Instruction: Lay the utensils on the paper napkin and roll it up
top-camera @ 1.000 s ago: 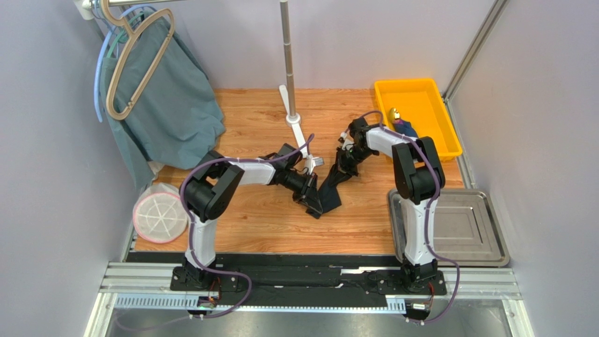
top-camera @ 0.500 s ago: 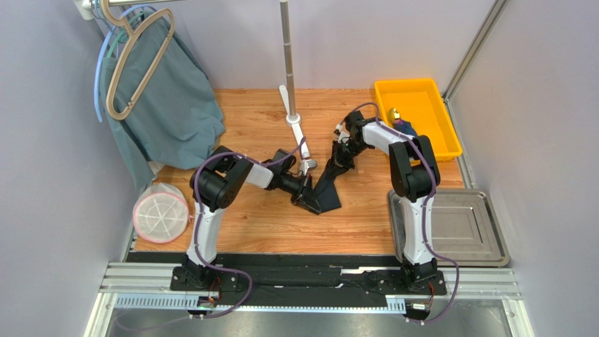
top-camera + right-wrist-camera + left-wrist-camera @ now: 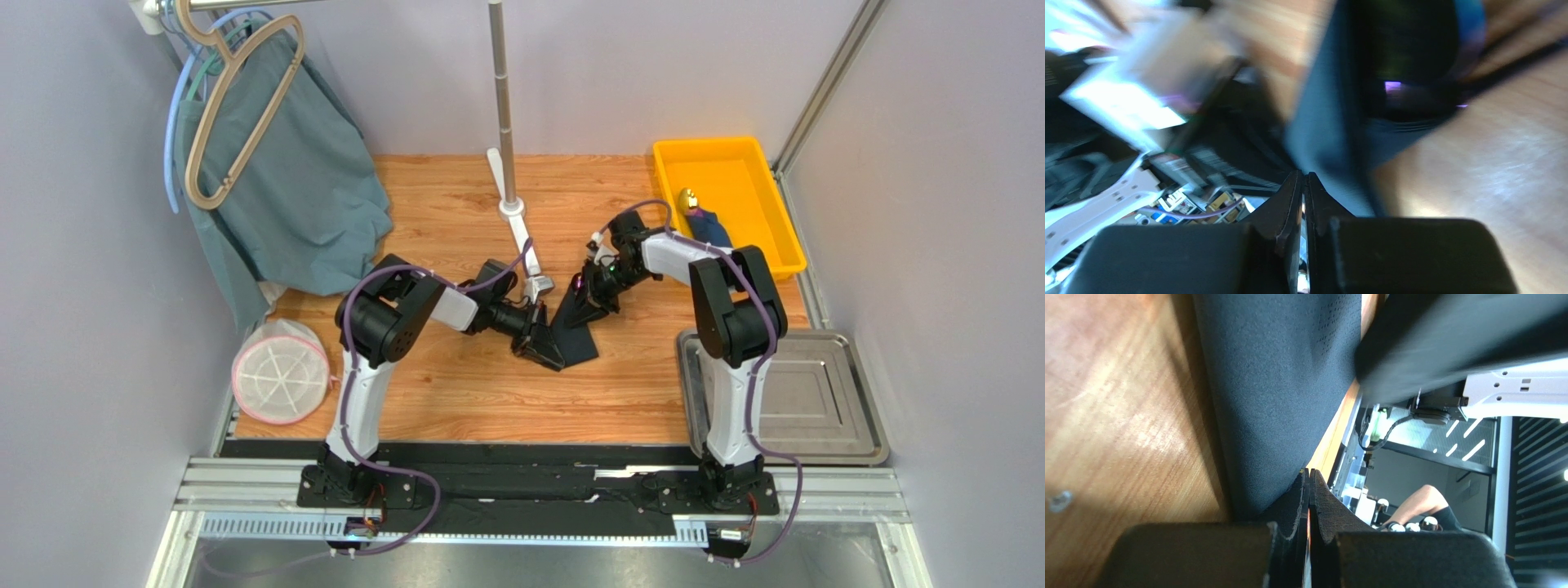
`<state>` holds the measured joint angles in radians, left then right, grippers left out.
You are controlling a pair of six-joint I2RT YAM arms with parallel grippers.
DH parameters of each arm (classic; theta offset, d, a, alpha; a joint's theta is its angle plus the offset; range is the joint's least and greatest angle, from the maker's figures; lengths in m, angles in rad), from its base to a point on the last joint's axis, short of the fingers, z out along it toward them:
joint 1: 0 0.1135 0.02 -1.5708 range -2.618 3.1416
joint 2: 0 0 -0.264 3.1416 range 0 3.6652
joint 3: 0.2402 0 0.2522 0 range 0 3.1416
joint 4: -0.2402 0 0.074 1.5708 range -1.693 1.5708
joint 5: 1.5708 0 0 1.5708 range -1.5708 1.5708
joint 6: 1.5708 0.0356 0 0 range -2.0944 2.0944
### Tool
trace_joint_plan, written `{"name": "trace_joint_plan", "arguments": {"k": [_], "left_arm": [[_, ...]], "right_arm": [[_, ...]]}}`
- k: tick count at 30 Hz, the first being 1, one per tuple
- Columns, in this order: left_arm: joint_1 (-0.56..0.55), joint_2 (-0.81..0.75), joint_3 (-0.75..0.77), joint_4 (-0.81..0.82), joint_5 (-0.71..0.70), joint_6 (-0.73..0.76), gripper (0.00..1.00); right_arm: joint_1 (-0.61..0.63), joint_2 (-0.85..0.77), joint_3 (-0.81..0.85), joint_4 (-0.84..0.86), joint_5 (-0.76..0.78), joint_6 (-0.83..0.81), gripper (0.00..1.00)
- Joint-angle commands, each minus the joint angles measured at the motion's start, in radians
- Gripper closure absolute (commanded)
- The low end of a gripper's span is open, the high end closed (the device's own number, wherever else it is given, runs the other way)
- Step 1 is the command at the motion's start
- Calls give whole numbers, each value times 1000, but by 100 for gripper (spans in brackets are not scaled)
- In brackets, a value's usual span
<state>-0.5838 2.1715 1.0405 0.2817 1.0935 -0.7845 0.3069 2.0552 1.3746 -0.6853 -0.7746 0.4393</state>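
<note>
From above: shows the napkin (image 3: 572, 328), a thin matte black sheet, raised off the wood-grain table (image 3: 429, 392) near its middle and pulled into a creased, tent-like fold. Places the left claw (image 3: 541, 348) at the near-left corner and the right claw (image 3: 590, 289) at the far end, both touching the sheet. Takes in, farther right, a glossy yellow plastic bin (image 3: 736, 172) holding a dark blue bundle (image 3: 708, 226) with a gold tip, and nearer, a dull steel tray (image 3: 810, 392), rectangular with rounded corners. Adds, on the left, a draped teal cloth (image 3: 294, 184), a round white mesh disc (image 3: 282, 371) below it, and a slim metal pole (image 3: 501, 98) at the back.

Left wrist: shows the left claw (image 3: 1309, 478) with textured black pads pressed together, clamped on the napkin (image 3: 1278, 386), fine-grained with rows of tiny embossed dots, rising from the tips above glossy wood.

Right wrist: blurred by motion. Shows the right claw (image 3: 1304, 180) with tips almost meeting, only a hairline slit between them, holding nothing, with the napkin (image 3: 1321, 141) beyond them.
</note>
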Motion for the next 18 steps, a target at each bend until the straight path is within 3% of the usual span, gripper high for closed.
{"name": "trace_joint_plan", "arguments": {"k": [1, 10, 18], "left_arm": [[2, 5, -34, 16, -110, 18, 100], [1, -183, -27, 45, -89, 40, 92], [1, -104, -26, 2, -119, 65, 92]], "right_arm": [[3, 48, -29, 14, 72, -11, 93], [4, 108, 17, -66, 195, -131, 98], [11, 129, 41, -86, 219, -174, 99]]}}
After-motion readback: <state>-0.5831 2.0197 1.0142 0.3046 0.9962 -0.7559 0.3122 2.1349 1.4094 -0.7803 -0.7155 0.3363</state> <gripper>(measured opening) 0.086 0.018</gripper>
